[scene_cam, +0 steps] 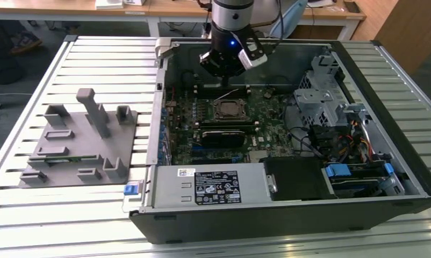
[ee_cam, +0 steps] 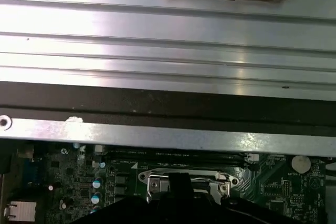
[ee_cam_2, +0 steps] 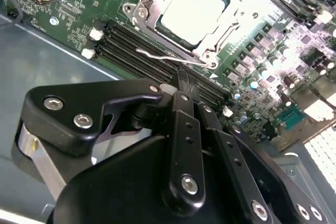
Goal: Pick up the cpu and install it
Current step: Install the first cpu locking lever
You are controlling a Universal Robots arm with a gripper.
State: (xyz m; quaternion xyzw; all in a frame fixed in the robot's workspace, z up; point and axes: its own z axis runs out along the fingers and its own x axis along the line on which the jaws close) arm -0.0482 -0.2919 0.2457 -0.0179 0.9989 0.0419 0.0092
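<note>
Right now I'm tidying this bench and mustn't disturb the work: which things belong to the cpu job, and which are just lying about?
Job: cpu, lying in the socket frame; pincer close by; computer case.
Lying about: grey plastic tray, on the slatted table beside the case.

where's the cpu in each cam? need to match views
Exterior view: cpu mid-motherboard, inside the socket frame.
Second wrist view: pale square inside the frame, beyond the gripper.
First wrist view: the frame's edge is in sight; the gripper covers the chip's spot.
Shared landmark: the socket frame.
</note>
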